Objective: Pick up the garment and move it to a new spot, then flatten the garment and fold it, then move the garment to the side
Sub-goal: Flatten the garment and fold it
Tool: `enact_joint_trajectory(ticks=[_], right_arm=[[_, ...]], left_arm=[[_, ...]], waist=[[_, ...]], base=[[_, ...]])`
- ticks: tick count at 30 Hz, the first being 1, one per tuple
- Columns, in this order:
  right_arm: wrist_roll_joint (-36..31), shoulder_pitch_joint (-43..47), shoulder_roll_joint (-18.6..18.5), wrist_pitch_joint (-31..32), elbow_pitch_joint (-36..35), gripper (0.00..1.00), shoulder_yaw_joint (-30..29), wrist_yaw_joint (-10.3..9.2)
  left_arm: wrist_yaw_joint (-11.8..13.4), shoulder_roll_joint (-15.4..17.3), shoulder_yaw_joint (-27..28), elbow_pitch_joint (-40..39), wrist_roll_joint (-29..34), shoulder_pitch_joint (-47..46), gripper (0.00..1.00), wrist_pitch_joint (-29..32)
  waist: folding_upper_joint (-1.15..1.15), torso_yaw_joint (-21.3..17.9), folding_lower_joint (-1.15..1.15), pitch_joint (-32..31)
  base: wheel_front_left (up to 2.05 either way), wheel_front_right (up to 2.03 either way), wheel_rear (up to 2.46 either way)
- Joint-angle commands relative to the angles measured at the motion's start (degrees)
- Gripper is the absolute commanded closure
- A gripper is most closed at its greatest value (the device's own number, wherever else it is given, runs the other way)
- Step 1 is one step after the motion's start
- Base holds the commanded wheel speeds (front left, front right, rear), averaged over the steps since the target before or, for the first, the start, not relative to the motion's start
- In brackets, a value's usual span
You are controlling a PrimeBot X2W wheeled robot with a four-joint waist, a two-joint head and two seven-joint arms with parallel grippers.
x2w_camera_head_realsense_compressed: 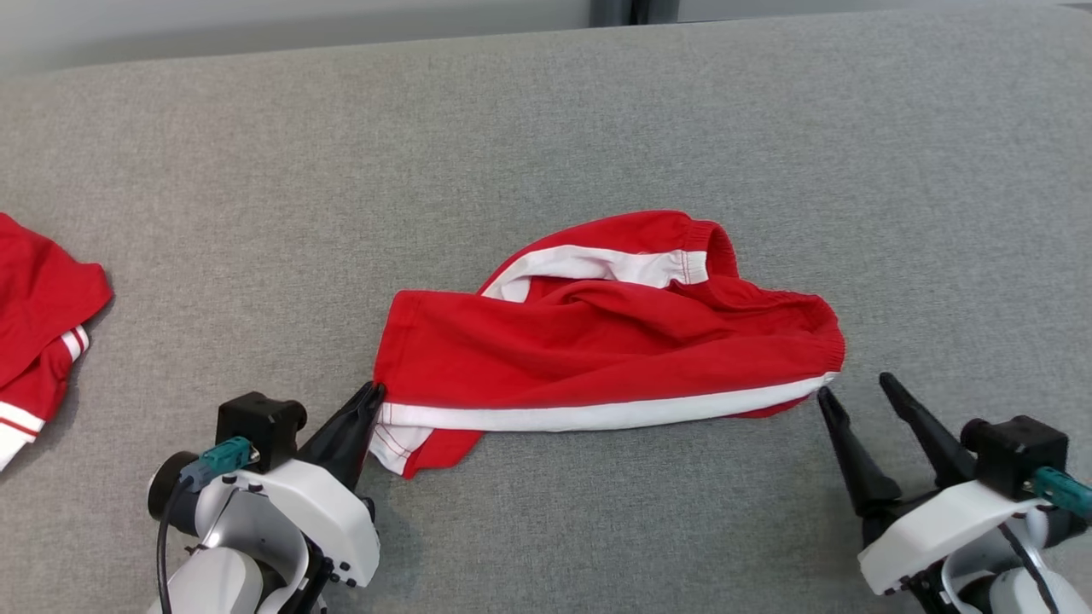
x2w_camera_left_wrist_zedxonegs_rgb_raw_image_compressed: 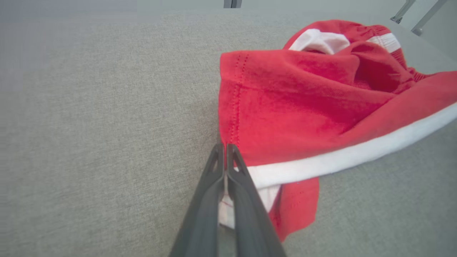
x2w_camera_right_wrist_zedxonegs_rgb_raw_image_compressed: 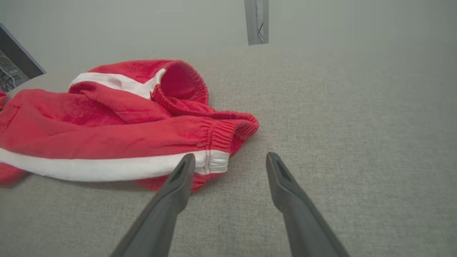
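1. A red garment (x2w_camera_head_realsense_compressed: 597, 341) with white side stripes lies crumpled near the middle of a grey fabric-covered table (x2w_camera_head_realsense_compressed: 546, 128). It is a pair of shorts, stretched sideways. The elastic waistband is at the robot's right and the leg hem is at its left.
2. The upper layer is bunched and folded back, showing a white stripe near the far edge. A second white stripe runs along the near edge.
3. The left gripper (x2w_camera_head_realsense_compressed: 374, 392) is clenched. Its two dark fingers are pressed together on the near left corner of the hem. In the left wrist view the gripper (x2w_camera_left_wrist_zedxonegs_rgb_raw_image_compressed: 225, 146) meets the stitched hem of the garment (x2w_camera_left_wrist_zedxonegs_rgb_raw_image_compressed: 303, 107), with white cloth showing in the slit between its fingers.
4. The right gripper (x2w_camera_head_realsense_compressed: 855, 385) is spread wide with nothing between its fingers. It rests low over the table, just beside the waistband end. In the right wrist view the gripper (x2w_camera_right_wrist_zedxonegs_rgb_raw_image_compressed: 230, 156) has one finger at the end of the white stripe on the garment (x2w_camera_right_wrist_zedxonegs_rgb_raw_image_compressed: 107, 135), the other over bare table.
5. A second red garment (x2w_camera_head_realsense_compressed: 43, 315) with white trim lies at the table's far left, well apart.
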Motion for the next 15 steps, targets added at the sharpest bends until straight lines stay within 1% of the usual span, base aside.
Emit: enact_joint_trajectory(ticks=[1,8,9,10,11,15], right_arm=[[1.30,-1.47,-0.88,-0.38,1.50,0.00,1.36,0.01],[5.39,-6.69,-2.71,-1.88,7.92,0.00,7.87,0.01],[6.01,-7.26,-3.18,-2.02,8.48,0.34,8.75,0.01],[6.58,-7.88,-3.74,-2.39,8.86,0.57,9.65,0.01],[7.20,-8.34,-4.22,-2.79,9.21,1.00,10.27,0.01],[9.13,-9.18,-5.96,-5.07,8.21,1.00,11.69,0.01]], left_arm=[[0.38,0.34,0.28,-0.50,0.46,-1.28,1.00,-0.30],[0.67,0.17,0.15,-1.31,0.46,-1.90,1.00,-0.68],[0.72,0.13,0.13,-1.32,0.49,-1.95,1.00,-0.78],[0.73,0.05,0.13,-1.30,0.45,-1.96,1.00,-1.02],[0.94,-0.08,0.26,-1.41,0.51,-2.04,1.00,-1.41],[1.64,-0.25,1.30,-2.06,0.91,-2.49,1.00,-3.80]], waist=[[0.00,0.43,0.00,0.48],[0.00,1.09,0.00,1.42],[0.00,1.20,0.00,1.44],[0.00,1.31,0.00,1.45],[0.00,1.43,0.00,1.45],[0.00,1.78,0.00,1.14]], base=[[0.00,0.00,0.00],[0.00,0.00,0.00],[0.00,0.00,0.00],[0.00,0.00,0.00],[0.00,0.00,0.00],[0.00,0.00,0.00]])
